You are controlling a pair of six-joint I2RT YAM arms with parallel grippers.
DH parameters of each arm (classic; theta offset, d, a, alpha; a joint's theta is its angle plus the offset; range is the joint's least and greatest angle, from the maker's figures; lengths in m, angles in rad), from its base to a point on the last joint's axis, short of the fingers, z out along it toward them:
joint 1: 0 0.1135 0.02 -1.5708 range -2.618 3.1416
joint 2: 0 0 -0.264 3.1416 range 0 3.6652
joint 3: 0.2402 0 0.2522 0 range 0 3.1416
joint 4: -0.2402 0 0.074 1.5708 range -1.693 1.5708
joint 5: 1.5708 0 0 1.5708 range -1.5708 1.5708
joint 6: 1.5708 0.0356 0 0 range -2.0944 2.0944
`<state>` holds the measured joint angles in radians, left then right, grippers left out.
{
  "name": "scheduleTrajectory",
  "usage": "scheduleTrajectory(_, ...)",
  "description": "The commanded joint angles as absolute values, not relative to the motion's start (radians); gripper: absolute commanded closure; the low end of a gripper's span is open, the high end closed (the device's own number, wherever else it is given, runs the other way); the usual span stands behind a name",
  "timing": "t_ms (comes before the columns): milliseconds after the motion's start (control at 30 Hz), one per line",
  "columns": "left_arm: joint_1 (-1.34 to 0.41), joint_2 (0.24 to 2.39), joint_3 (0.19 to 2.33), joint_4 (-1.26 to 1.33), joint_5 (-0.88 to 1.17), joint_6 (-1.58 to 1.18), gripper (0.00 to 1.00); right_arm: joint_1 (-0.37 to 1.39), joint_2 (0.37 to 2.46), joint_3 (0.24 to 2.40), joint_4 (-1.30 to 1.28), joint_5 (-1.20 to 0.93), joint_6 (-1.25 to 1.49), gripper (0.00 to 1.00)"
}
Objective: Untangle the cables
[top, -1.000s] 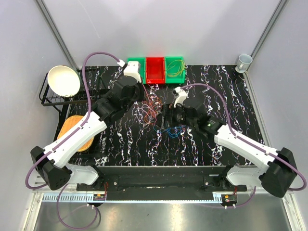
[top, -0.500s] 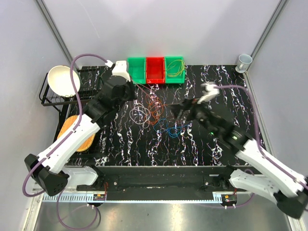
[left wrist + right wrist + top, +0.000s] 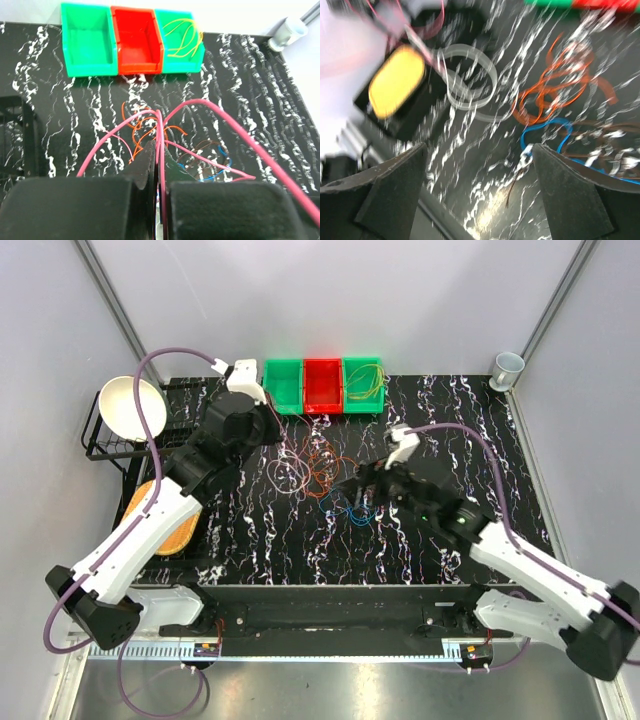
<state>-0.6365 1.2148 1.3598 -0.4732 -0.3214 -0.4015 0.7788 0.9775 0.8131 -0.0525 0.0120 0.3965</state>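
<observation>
Right gripper (image 3: 479,148) swung back over cables (image 3: 315,468), gaping; left gripper (image 3: 156,151) clamps pink cable (image 3: 235,126).

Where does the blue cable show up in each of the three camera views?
Top external: blue cable just below picture centre.
Left wrist: blue cable lower right of centre, partly hidden by other loops.
Right wrist: blue cable right of centre, blurred.
Shared landmark: the orange cables lie right beside it in all three views.
</observation>
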Motion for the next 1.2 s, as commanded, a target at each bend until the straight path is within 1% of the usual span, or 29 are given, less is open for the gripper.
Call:
scheduleTrajectory(0, -0.634, 1.221, 1.430, -0.442, -0.275, -0.422, 1.00, 0.779, 1.086, 0.834, 0.081, -0.195, 0.383, 0.11)
scheduleTrajectory(233, -0.635, 1.226, 1.442, -0.442, -0.241, -0.436, 1.00, 0.781, 1.216, 0.883, 0.176, -0.265, 0.377, 0.12)
scheduleTrajectory(433, -0.634, 1.224, 1.440, -0.436, -0.224, -0.443, 1.00, 0.782, 1.319, 0.933, 0.239, -0.272, 0.379, 0.18)
scheduleTrajectory(467, -0.635, 1.226, 1.439, -0.436, -0.221, -0.443, 1.00, 0.781, 1.339, 0.943, 0.247, -0.268, 0.383, 0.19)
scheduleTrajectory(500, -0.634, 1.224, 1.439, -0.436, -0.221, -0.445, 1.00, 0.781, 1.342, 0.949, 0.258, -0.268, 0.383, 0.24)
scheduleTrajectory(600, -0.635, 1.221, 1.436, -0.434, -0.215, -0.445, 1.00, 0.782, 1.368, 0.969, 0.279, -0.268, 0.379, 0.30)
scheduleTrajectory(933, -0.635, 1.215, 1.427, -0.428, -0.206, -0.446, 1.00, 0.782, 1.450, 1.025, 0.308, -0.256, 0.364, 0.39)
scheduleTrajectory(967, -0.635, 1.213, 1.428, -0.428, -0.206, -0.445, 1.00, 0.782, 1.453, 1.029, 0.310, -0.256, 0.364, 0.45)
scheduleTrajectory(1067, -0.635, 1.213, 1.428, -0.425, -0.204, -0.445, 1.00, 0.782, 1.469, 1.035, 0.311, -0.256, 0.365, 0.54)
scheduleTrajectory(1167, -0.635, 1.213, 1.428, -0.423, -0.204, -0.445, 1.00, 0.782, 1.480, 1.037, 0.318, -0.265, 0.368, 0.59)
